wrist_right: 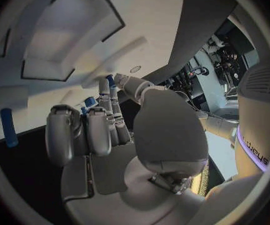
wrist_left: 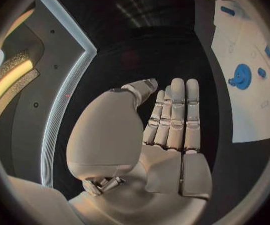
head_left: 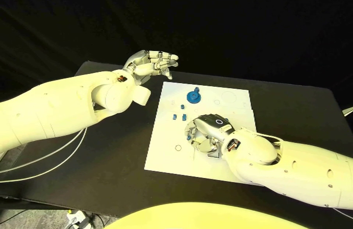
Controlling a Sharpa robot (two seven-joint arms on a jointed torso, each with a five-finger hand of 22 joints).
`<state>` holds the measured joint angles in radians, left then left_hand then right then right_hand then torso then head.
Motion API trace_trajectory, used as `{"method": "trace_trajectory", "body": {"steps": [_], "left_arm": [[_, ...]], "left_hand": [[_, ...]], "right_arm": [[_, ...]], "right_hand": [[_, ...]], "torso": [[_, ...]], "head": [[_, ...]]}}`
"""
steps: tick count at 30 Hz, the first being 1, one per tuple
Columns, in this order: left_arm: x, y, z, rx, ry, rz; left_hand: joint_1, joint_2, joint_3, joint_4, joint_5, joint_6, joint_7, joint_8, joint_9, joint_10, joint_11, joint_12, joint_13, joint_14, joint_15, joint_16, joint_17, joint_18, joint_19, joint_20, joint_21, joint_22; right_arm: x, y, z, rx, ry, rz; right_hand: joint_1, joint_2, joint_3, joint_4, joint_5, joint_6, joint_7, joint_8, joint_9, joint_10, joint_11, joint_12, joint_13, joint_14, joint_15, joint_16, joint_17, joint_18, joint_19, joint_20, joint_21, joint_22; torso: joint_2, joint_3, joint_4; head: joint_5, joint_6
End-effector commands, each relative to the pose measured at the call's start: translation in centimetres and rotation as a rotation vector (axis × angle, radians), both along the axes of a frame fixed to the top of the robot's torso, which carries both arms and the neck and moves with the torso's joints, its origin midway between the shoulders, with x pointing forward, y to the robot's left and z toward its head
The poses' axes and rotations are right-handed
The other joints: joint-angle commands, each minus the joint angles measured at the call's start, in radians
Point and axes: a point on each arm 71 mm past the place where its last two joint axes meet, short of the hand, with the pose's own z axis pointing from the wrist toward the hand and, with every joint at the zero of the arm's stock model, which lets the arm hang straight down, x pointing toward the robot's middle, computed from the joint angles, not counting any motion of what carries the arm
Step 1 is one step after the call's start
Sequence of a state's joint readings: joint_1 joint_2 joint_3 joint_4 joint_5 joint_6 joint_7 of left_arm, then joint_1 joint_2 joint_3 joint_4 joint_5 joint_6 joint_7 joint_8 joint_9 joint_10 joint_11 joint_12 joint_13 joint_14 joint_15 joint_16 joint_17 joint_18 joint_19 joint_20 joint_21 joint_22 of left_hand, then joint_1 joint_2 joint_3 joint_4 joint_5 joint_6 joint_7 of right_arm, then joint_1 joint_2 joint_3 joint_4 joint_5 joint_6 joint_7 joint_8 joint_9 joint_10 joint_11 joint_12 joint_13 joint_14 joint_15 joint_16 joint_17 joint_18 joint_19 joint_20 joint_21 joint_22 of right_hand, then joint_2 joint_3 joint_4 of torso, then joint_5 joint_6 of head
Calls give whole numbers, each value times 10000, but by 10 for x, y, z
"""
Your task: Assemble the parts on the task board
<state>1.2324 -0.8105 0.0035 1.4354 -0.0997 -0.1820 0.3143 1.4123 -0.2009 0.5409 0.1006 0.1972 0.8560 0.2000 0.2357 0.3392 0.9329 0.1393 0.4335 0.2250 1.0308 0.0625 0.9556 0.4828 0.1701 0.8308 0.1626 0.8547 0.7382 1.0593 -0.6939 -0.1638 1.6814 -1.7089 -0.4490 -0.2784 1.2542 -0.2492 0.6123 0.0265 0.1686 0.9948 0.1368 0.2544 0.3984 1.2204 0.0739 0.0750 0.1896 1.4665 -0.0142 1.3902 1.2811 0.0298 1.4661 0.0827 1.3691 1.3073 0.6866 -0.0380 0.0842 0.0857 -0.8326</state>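
From the head camera I see the white task board point(head_left: 168, 152) lying in the middle of the black desk point(head_left: 110, 178). My left hand point(head_left: 151, 64) is off the board, just past its far left corner, up over the desk. Its fingers are loose and apart and it holds nothing. My right hand point(head_left: 209, 132) is low over the middle of the board, fingers bent down. A blue gear point(head_left: 194, 96) sits on the board, beyond the right hand. Two small blue pegs point(head_left: 179, 117) stand just beside that hand, on its left.

The left wrist camera shows more of the left hand point(wrist_left: 172, 120): flat palm, fingers straight and side by side, nothing in them. The board point(wrist_left: 250, 85) is off to one side of this hand, with the blue gear point(wrist_left: 240, 76) and some small blue parts on it.

The right wrist camera gives me what the head camera hides. The right hand point(wrist_right: 103, 130) has its fingers curled, and a small blue part point(wrist_right: 110, 80) lies on the board past the empty fingertips. Another blue peg point(wrist_right: 8, 127) lies on the board beside the hand.

I can read dark letters on the robot's body here, but not clearly.
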Motion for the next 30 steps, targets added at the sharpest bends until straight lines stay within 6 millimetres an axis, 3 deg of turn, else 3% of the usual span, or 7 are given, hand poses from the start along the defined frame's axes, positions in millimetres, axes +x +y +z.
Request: {"method": "trace_trajectory", "body": {"steps": [1, 7, 18, 26, 30], "left_arm": [[0, -1, 1, -65, -40, -35], [0, -1, 1, -57, -24, -37], [0, 2, 1, -44, -22, -5], [0, 3, 1, -53, -26, -25], [0, 2, 0, -56, -16, -57]], "left_hand": [[-40, 66, -61, -11, 41, 6, 27, -30, 11, -67, -29, 39, -10, -39, 13, -66, -17, 133, 45, 16, -38, -12], [-40, 66, -61, -11, 41, 6, 27, -30, 11, -67, -29, 39, -10, -39, 13, -66, -17, 133, 45, 16, -38, -12], [-39, 69, -66, -11, 39, 5, 30, -30, 12, -67, -27, 43, -13, -36, 12, -67, -18, 133, 52, 15, -42, -15], [-28, 75, -67, -18, 37, 8, 26, -27, 13, -65, -30, 48, -15, -35, 11, -69, -19, 134, 58, 14, -46, -18], [-27, 70, -72, -21, 35, 8, 26, -27, 13, -65, -30, 50, -16, -35, 11, -71, -19, 133, 60, 13, -48, -19]], "right_arm": [[0, -1, 1, 311, -5, -38], [-1, -4, 3, 516, -103, -152], [-6, -28, 21, 727, -212, -537], [15, -70, 52, 291, -17, -1405], [28, -89, 58, -80, 120, -1794]], "right_hand": [[26, -157, -124, 9, 24, -184, 31, -123, -31, -269, 46, -69, -31, 421, 99, -115, -167, 198, 206, 110, -323, 1571], [107, -190, -310, 31, 33, -480, 91, -330, -71, -839, 143, -51, -133, 293, 181, -362, -549, 334, -32, 195, -1039, 1239], [162, -163, -417, 43, 39, -437, 68, -329, -56, -980, 142, 27, -153, 331, 184, -274, -434, 313, 23, 208, -949, 1274], [286, -86, -378, 12, 53, -390, 64, -329, -47, -925, 131, 151, -146, 379, 173, -178, -316, 242, 172, 198, -602, 1430], [226, -182, -669, 88, 42, -735, 121, -574, -137, -1404, 194, 113, -254, 411, 225, -94, -252, 284, 123, 224, -841, 1322]], "torso": [[1, 0, 5], [-2, 8, -2], [-7, 4, -24], [-23, 10, -37], [-33, 3, -37]], "head": [[-9, -5], [-33, 24], [-159, 141], [-592, 346], [-846, 478]]}}
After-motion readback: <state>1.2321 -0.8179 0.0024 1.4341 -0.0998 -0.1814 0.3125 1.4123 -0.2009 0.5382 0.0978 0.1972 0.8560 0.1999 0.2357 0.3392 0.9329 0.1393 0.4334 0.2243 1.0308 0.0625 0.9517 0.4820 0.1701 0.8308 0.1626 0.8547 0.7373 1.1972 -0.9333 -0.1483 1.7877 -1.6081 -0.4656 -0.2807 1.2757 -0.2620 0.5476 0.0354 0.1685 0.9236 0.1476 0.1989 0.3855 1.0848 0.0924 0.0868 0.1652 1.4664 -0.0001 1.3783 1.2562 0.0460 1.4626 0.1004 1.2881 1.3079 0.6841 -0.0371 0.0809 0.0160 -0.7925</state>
